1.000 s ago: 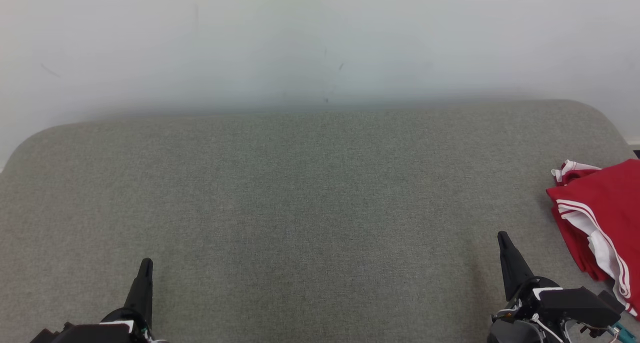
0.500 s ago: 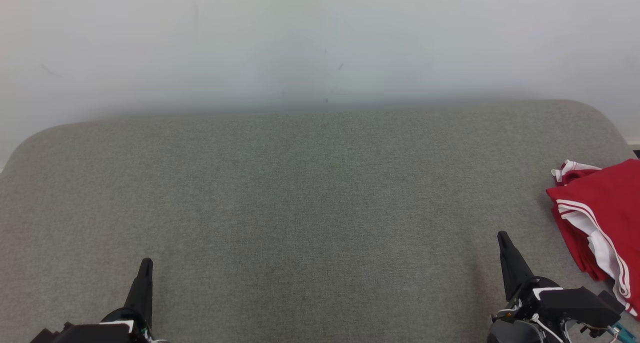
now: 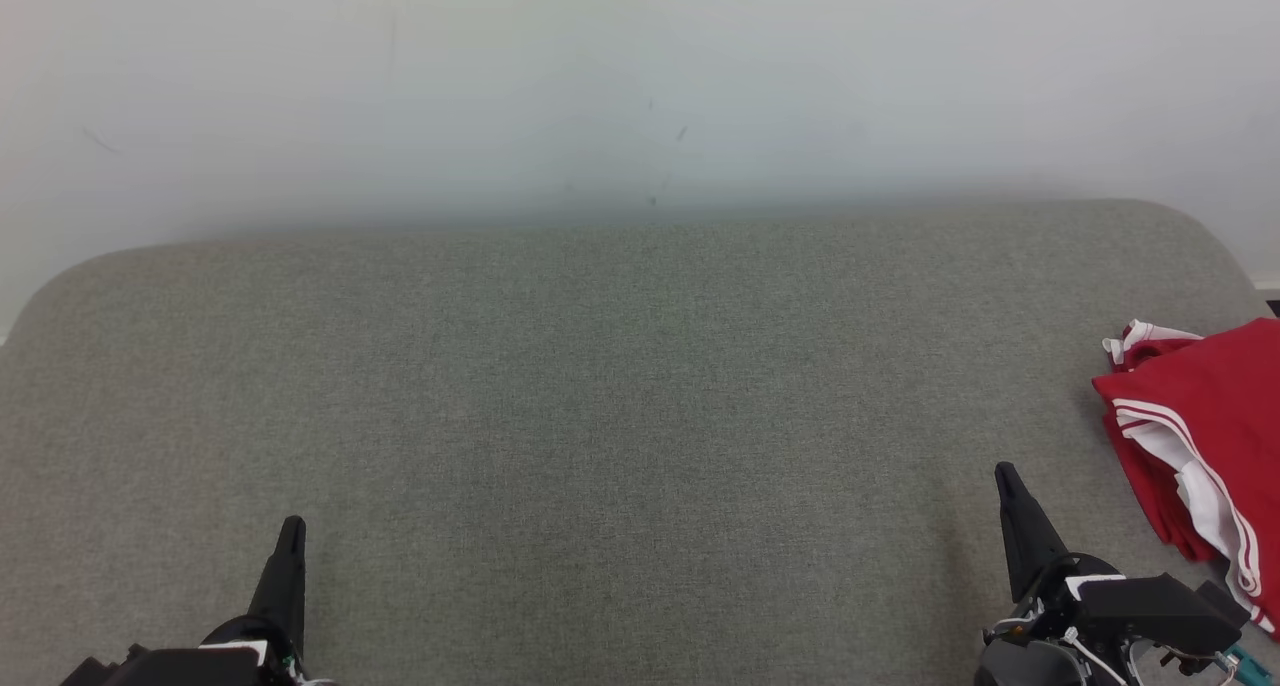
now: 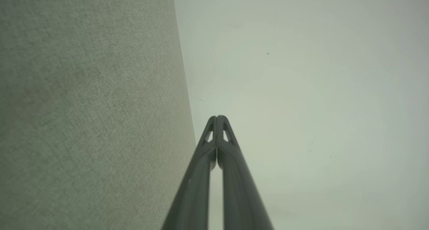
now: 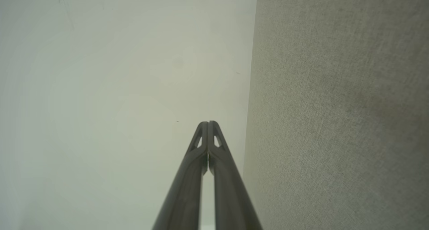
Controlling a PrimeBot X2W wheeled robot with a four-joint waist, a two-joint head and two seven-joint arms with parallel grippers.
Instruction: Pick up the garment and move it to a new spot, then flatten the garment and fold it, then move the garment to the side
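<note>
Both grippers are holding their fingers pressed together, and they are pinching nothing. The left gripper (image 3: 291,524) is showing at the lower left of the head view, with its dark tip pointing up the picture over the grey cloth top (image 3: 640,416). In the left wrist view its two fingers (image 4: 197,176) are touching each other at the tip, with just a thin slit between them lower down. The grey cloth is running along one side there, while a pale wall (image 4: 301,89) is showing past them. The right gripper (image 3: 1003,473) is showing at the lower right of the head view, also pointing up, with some small wires (image 3: 1085,654) showing at its base. In the right wrist view its fingers (image 5: 187,183) are meeting at the tip too, and nothing is caught in them. The garment (image 3: 1215,416) is lying on the grey cloth top at the far right edge of the head view, and part of it is going off the picture. It is red with white stripes, and it is looking bunched and folded over, not flat. It is lying near the right gripper, off to that gripper's right, but the two are not touching. The left gripper is sitting well apart from it. The pale wall is standing behind the grey top, with a few small dark marks on it.
</note>
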